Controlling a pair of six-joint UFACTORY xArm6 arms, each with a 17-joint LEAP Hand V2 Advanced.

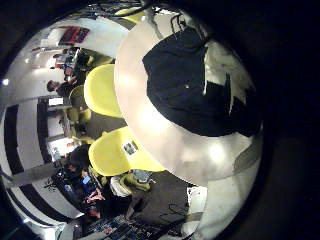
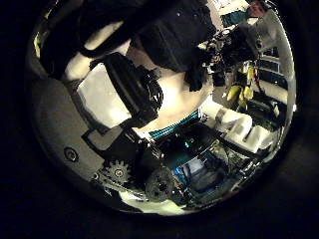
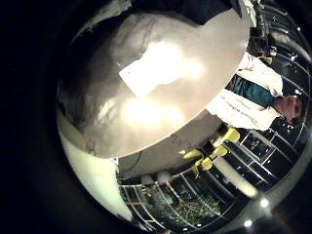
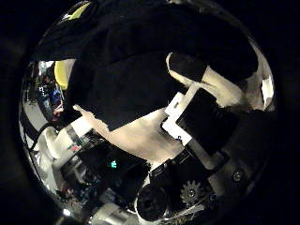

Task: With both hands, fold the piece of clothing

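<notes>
Palm views only: dark garment [image 1: 190, 85] lies on the round pale table [image 1: 150, 125], both hands above it.

No outside view, so colours stay unconfirmed. In the left little finger side view the garment is spread out mostly flat, its far edge cut off by the view rim; yellow chairs [image 1: 105, 90] sit beside the table. Left hand [image 2: 125, 85]: fingers look loosely bent over bare tabletop, holding nothing visible; tips hard to make out. Right hand [image 4: 192, 117]: fingers extended over the cloth, contact can't be told. A small white tag [image 3: 136, 76] lies on the table; any print is unreadable.
</notes>
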